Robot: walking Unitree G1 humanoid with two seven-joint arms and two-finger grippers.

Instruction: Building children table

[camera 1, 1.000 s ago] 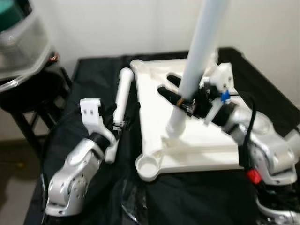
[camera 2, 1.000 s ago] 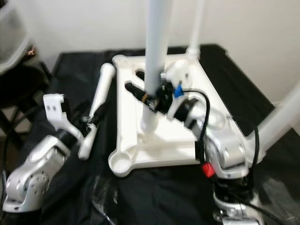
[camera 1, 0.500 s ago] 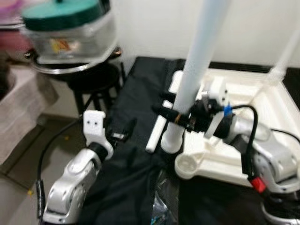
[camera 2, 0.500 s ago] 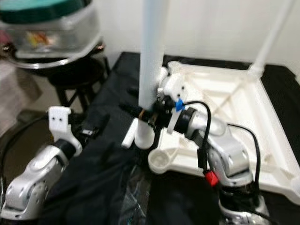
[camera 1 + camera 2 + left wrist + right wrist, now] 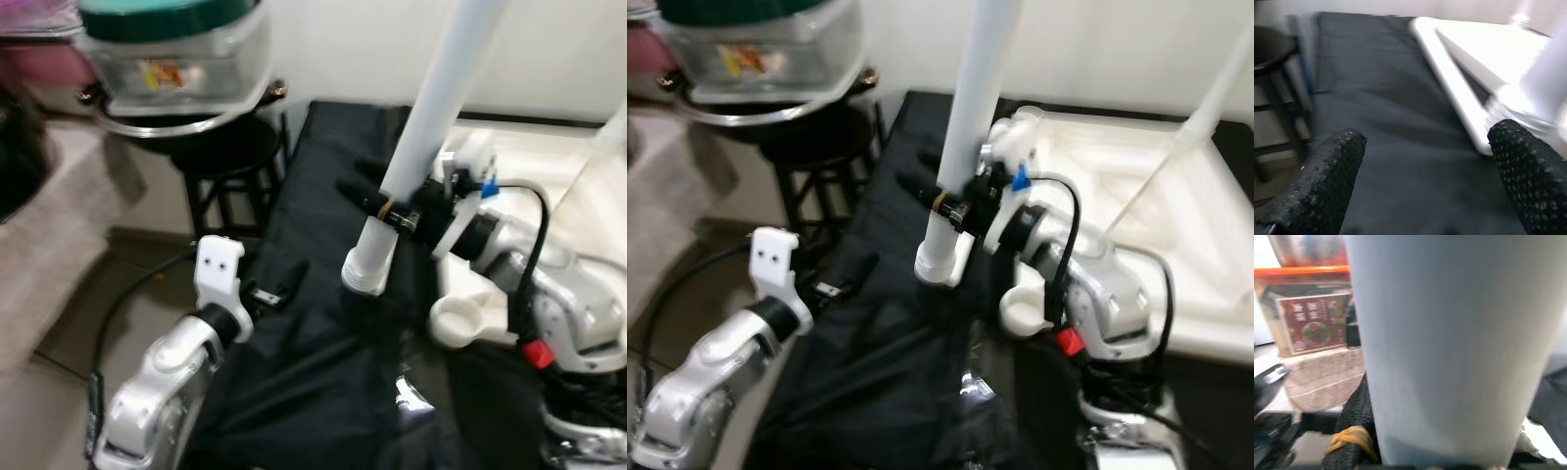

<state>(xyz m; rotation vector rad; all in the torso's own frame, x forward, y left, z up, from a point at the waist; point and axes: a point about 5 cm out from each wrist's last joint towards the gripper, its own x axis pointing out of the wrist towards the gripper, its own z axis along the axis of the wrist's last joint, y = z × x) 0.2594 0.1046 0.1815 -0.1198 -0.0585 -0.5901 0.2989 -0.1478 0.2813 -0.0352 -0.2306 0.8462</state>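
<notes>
Leg [image 5: 423, 147] stands upright, clamped in right tool [image 5: 387, 208].

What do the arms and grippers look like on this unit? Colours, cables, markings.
Both arms are silver with rounded joint housings. Left arm ends in a white bracket with two small holes, then black fingers with dotted pads; a black cable trails behind it. Right arm carries a looping black cable, a red tag, a blue clip and a white wrist bracket.
</notes>
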